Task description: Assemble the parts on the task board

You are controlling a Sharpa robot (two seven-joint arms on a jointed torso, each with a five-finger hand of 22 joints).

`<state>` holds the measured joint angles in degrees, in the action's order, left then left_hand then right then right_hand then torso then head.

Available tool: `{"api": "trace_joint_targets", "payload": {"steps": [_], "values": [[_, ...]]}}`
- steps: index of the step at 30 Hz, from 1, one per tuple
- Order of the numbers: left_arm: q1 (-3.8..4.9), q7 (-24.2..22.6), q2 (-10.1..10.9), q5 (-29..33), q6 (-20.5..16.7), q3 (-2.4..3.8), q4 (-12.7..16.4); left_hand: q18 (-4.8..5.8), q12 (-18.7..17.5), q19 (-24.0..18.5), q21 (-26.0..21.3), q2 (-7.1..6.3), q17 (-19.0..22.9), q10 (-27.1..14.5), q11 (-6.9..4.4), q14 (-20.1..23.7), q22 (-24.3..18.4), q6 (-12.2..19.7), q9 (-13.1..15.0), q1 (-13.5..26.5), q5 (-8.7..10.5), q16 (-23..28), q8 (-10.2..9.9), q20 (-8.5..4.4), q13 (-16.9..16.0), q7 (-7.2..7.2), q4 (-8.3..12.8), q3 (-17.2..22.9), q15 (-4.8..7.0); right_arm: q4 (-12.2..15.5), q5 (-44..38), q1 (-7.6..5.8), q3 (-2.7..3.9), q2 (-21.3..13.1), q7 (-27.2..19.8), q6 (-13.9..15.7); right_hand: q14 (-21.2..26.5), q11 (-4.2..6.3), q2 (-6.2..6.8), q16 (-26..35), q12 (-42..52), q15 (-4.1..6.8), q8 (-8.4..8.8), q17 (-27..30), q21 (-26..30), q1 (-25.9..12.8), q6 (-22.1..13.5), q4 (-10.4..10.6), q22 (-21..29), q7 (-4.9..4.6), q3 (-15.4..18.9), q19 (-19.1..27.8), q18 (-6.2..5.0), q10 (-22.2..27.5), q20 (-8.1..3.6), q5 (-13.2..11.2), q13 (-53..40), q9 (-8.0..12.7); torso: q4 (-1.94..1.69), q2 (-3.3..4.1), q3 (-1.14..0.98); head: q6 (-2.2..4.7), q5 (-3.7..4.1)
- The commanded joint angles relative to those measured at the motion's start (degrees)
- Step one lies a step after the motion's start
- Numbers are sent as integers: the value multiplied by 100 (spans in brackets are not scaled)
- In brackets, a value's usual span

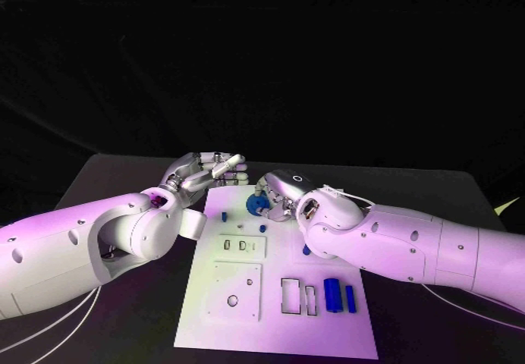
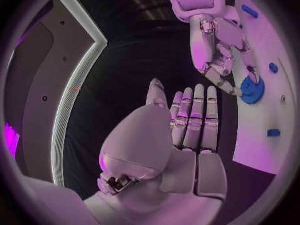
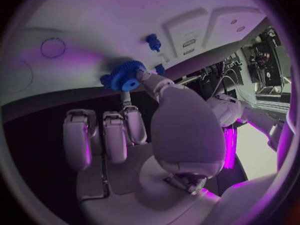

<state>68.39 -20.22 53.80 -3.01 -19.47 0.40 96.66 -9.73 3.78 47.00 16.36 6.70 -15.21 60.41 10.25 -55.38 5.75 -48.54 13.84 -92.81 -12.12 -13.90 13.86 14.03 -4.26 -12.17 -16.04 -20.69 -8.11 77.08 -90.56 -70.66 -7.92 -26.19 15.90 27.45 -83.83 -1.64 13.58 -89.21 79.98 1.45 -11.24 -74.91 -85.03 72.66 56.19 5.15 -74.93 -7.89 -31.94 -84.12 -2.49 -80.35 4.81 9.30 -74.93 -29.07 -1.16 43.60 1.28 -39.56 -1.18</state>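
The white task board (image 1: 274, 318) lies in the middle of the black table. A blue gear (image 1: 257, 203) is held over its far end; in the wrist views the blue gear (image 3: 125, 78) (image 2: 253, 90) is tilted and off the board. My right hand (image 1: 282, 191) pinches the gear's rim between thumb and a finger, which is clearest in the right wrist view, where the right hand (image 3: 144, 130) reaches up to it. My left hand (image 1: 208, 173) hovers beside the board's far left corner, holding nothing. In its own wrist view the left hand (image 2: 187, 125) is flat with straight fingers.
Two blue cylinders (image 1: 339, 296) lie at the board's near right beside rectangular slots (image 1: 291, 296). Small blue pegs (image 1: 264, 226) (image 1: 225, 216) stand near the gear. Two raised plates (image 1: 243, 245) (image 1: 237, 288) with cutouts take up the board's left half.
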Motion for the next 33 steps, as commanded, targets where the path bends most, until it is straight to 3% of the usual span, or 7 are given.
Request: {"api": "trace_joint_targets", "payload": {"steps": [1,8,15,19,26,31,33], "values": [[7,-34,-18,12,100,5,11,-62,-12,23,-35,47,-7,-40,-9,42,-7,32,7,11,24,27,-28,33,8,-1,2,-35,-2,-43,-9,22,-3,50,7,-166,-576,-21,-35,-33,21,40,15,-1316,3,-7,142,-7,-1005,158,-36,-140,79,-21,-31,22,-287,-117,6,-5,-2,-10,-6],[7,-29,-15,12,102,5,8,-63,-10,24,-41,73,-34,-51,-6,50,-16,44,30,1,27,38,-31,37,6,-4,5,-65,-5,-171,56,43,-5,136,-9,-180,-573,-50,1,-29,-92,19,89,-1303,44,-82,32,-20,-971,121,-55,-105,67,96,-19,19,-157,-97,8,-6,-4,-21,-19],[7,-24,-14,12,106,5,5,-63,-10,24,-41,73,-34,-51,-6,50,-16,44,30,1,27,38,-31,37,6,-4,5,-65,-5,-287,93,47,-6,168,4,-151,-580,-203,100,-39,-358,-113,425,-1342,127,-245,-503,-65,-913,-51,-53,-39,45,378,93,-63,142,60,14,-7,-5,-17,-24],[7,-21,-16,12,107,5,2,-63,-10,24,-41,73,-34,-51,-6,50,-16,44,30,1,27,38,-31,37,6,-4,5,-65,-5,-319,125,47,-6,173,-1,-162,-586,-239,111,-45,-435,-148,502,-1369,146,-289,-631,-62,-902,-87,9,-25,39,469,129,-101,233,110,16,-5,-8,-14,-25],[7,-20,-18,12,106,5,-3,-63,-10,24,-41,73,-34,-51,-6,50,-16,44,30,1,27,38,-31,37,6,-4,5,-65,-5,-295,182,48,-7,142,-23,-219,-595,-258,93,-56,-415,-172,515,-1413,130,-430,-643,41,-928,-99,228,-46,44,465,163,-114,224,150,17,-7,-12,-14,-24],[7,-19,-14,12,103,5,-4,-63,-10,25,-43,79,-44,-55,-5,53,-19,50,38,3,29,42,-32,38,6,-7,4,-79,-6,-259,322,48,-9,88,-48,-332,-605,-232,-22,-67,-281,-154,437,-1458,99,-764,-487,352,-972,-62,485,-84,55,348,156,138,98,165,17,-7,-11,-16,-24],[7,-18,-11,12,102,5,-3,-63,-10,25,-43,79,-44,-55,-5,53,-19,50,38,3,29,42,-32,38,6,-7,4,-79,-6,-248,369,48,-10,64,-57,-369,-609,-219,-38,-72,-238,-145,405,-1476,89,-796,-425,386,-984,-46,489,-94,58,307,149,161,53,159,17,-7,-11,-22,-26]]}}
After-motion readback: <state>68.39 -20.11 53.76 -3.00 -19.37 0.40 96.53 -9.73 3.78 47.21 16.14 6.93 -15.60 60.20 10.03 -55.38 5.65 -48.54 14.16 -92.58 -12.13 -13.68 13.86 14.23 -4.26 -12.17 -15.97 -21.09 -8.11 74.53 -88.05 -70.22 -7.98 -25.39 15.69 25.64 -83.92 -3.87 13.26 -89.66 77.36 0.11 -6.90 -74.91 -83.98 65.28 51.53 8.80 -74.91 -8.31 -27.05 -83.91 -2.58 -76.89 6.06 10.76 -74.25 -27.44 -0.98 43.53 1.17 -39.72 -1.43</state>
